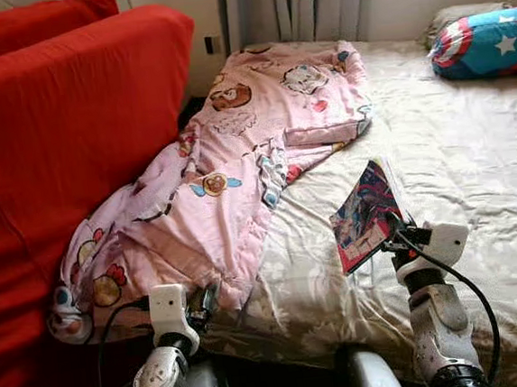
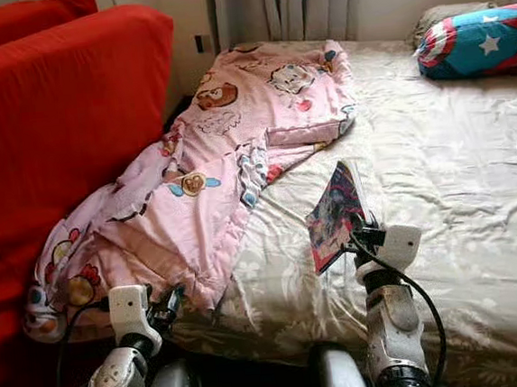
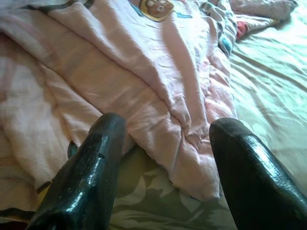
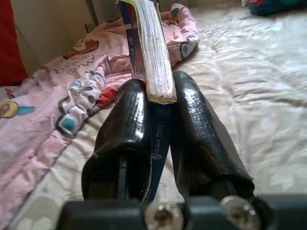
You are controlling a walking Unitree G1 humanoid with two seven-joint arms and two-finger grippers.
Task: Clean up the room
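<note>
Silver arms, white wrist housings, black cables, glossy black claw fingers (image 3: 91,177).

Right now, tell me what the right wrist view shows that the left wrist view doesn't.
Right wrist view: the right gripper shut on a book, held edge-up above the bed, and a red sofa at the side. Left wrist view: the left gripper, fingers open, just above a corner of the blanket. Both: the pink cartoon blanket and the pale bedsheet.

A home bedroom: a bed (image 1: 474,175) with a rumpled pale sheet, a pink cartoon-print blanket (image 1: 237,159), a star-patterned pillow (image 1: 485,42), curtains (image 1: 297,7) and red cushions (image 1: 63,129) alongside.
</note>
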